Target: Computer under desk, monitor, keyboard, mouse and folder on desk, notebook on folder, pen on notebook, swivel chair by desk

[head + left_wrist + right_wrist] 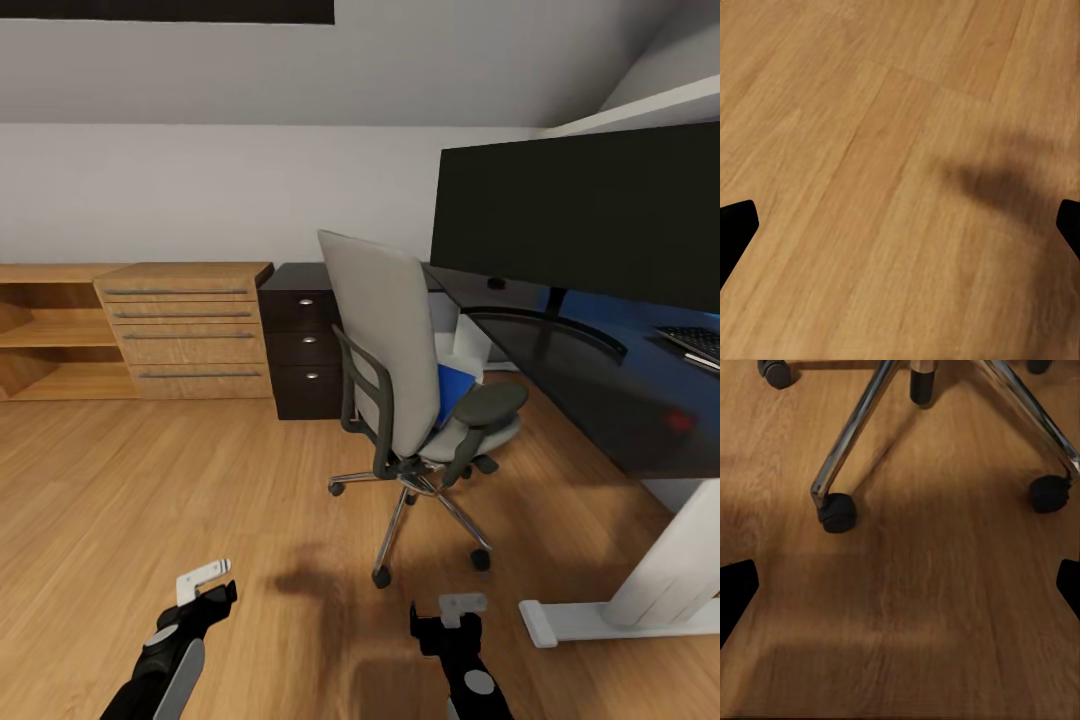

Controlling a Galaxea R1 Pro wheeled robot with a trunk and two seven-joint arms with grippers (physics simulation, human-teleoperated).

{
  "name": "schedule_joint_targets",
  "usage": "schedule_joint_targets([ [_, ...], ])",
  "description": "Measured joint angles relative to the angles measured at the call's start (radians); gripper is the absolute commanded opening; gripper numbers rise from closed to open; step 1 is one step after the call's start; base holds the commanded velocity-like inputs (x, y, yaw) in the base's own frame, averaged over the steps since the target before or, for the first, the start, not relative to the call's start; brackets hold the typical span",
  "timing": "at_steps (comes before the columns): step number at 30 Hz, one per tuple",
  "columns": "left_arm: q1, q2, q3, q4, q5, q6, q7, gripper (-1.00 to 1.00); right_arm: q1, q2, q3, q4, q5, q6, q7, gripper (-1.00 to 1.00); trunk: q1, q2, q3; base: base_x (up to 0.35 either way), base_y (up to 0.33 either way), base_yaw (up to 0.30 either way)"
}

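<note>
The blue folder (455,392) on the grey upholstered swivel chair (385,350) lies ahead of and above the empty, spread right end effector (447,618), the nearer one.

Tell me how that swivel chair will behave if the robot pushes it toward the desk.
The chair will likely roll easily: its chrome star base rides on castors over smooth wood floor. A push high on the backrest might swivel or tip it instead. The blue item on the seat could slide.
</note>
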Motion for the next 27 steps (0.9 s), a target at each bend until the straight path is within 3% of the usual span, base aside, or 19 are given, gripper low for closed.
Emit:
schedule_joint_targets([
  [2, 0.000, 0.001, 0.000, -0.011, 0.000, 0.000, 0.000, 1.00, -0.023, 0.000, -0.004, 0.067, 0.002, -0.060, -0.015, 1.00, 0.000, 0.000, 0.000, 0.000, 0.000, 0.000],
  [5, 0.000, 0.002, 0.000, -0.019, -0.001, 0.000, 0.000, 1.00, -0.083, 0.000, -0.007, 0.130, 0.000, -0.090, -0.044, 1.00, 0.000, 0.000, 0.000, 0.000, 0.000, 0.000],
  [13, 0.000, 0.003, 0.000, -0.033, -0.001, 0.000, 0.000, 1.00, -0.295, -0.054, -0.025, 0.317, -0.005, -0.112, -0.084, 1.00, 0.000, 0.000, 0.000, 0.000, 0.000, 0.000],
  [16, -0.001, 0.007, 0.000, -0.037, -0.002, 0.000, 0.000, 1.00, -0.409, -0.102, -0.084, 0.428, -0.006, -0.118, -0.091, 1.00, 0.000, 0.000, 0.000, 0.000, 0.000, 0.000],
  [19, -0.001, 0.011, 0.000, -0.038, -0.002, 0.000, 0.000, 1.00, -0.467, -0.138, -0.128, 0.487, -0.007, -0.132, -0.092, 1.00, 0.000, 0.000, 0.000, 0.000, 0.000, 0.000],
  [22, -0.001, 0.016, 0.001, -0.039, -0.001, 0.000, 0.000, 1.00, -0.526, -0.208, -0.201, 0.554, -0.009, -0.161, -0.091, 1.00, 0.000, 0.000, 0.000, 0.000, 0.000, 0.000],
  [24, -0.001, 0.016, 0.000, -0.039, -0.001, 0.000, 0.000, 1.00, -0.539, -0.229, -0.232, 0.572, -0.009, -0.170, -0.090, 1.00, 0.000, 0.000, 0.000, 0.000, 0.000, 0.000],
  [27, -0.001, 0.017, 0.000, -0.037, -0.001, 0.000, 0.000, 1.00, -0.545, -0.238, -0.247, 0.580, -0.010, -0.178, -0.090, 1.00, 0.000, 0.000, 0.000, 0.000, 0.000, 0.000],
])
